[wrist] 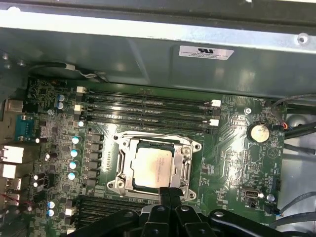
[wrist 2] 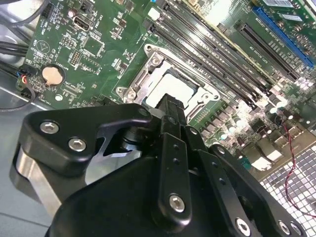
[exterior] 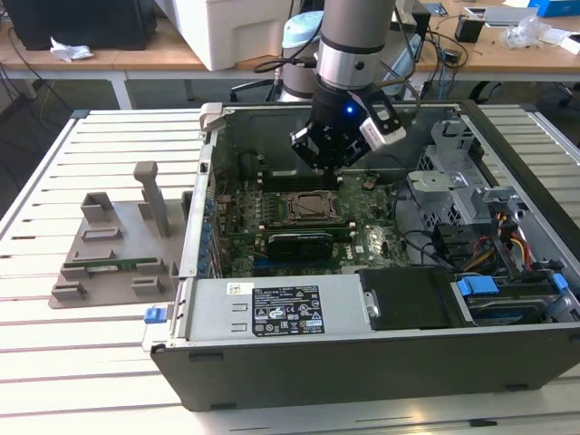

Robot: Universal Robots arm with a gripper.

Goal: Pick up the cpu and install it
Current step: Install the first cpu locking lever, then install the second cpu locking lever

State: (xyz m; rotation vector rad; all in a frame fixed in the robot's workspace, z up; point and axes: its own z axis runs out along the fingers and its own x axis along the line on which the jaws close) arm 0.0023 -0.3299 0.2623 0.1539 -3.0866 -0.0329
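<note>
The cpu (wrist: 153, 167) is a pale, shiny square chip lying flat inside the metal socket frame (wrist: 120, 159) on the green motherboard; it also shows in the second wrist view (wrist 2: 176, 89). In the exterior view the socket (exterior: 304, 207) lies in the middle of the open computer case. My gripper (exterior: 328, 175) hangs inside the case, just above the socket's far edge. In both wrist views its black fingers (wrist: 170, 196) (wrist 2: 170, 106) are pressed together at the socket's rim with nothing between them. The gripper is shut and apart from the cpu.
Memory slots (wrist: 148, 106) run beside the socket. A black card with a fan (exterior: 299, 243) sits nearer the front. A coin battery (wrist: 257, 132), cables (exterior: 507, 245) and a drive cage (exterior: 444, 181) crowd the exterior view's right. A grey fixture (exterior: 118, 245) stands outside.
</note>
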